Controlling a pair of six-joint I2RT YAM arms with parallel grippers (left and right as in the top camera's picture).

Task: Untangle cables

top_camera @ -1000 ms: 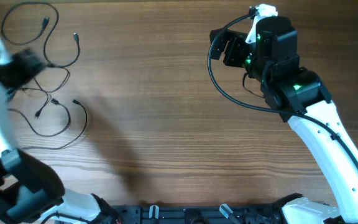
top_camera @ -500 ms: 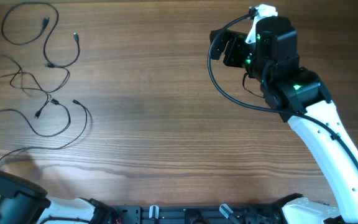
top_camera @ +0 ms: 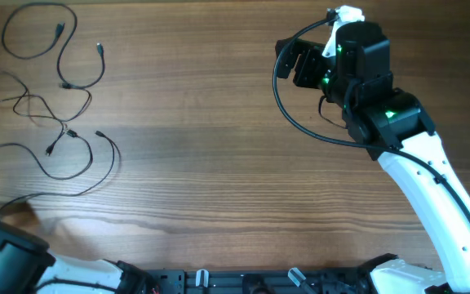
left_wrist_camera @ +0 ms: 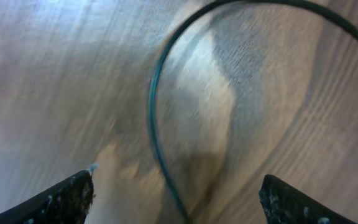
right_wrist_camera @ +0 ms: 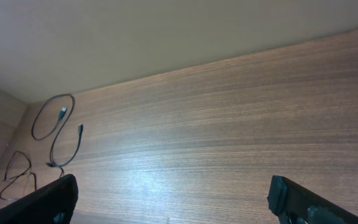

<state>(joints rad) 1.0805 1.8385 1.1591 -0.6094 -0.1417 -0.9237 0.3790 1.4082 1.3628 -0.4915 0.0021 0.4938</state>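
Several thin black cables lie in loose, overlapping curls on the left side of the table in the overhead view, well apart from the right jaws. Left wrist view: the left jaws stand spread, with one blurred strand between them, ungripped. Right wrist view: the right jaws stand spread and empty, and the cables are far off. The cords are probably light, limp and slippery, so each is best pinched just behind a plug.

Overhead is evenly lit and sharp, faint shadows on the table. Left wrist view is blurred, the cable smeared, with glare; right is clear.
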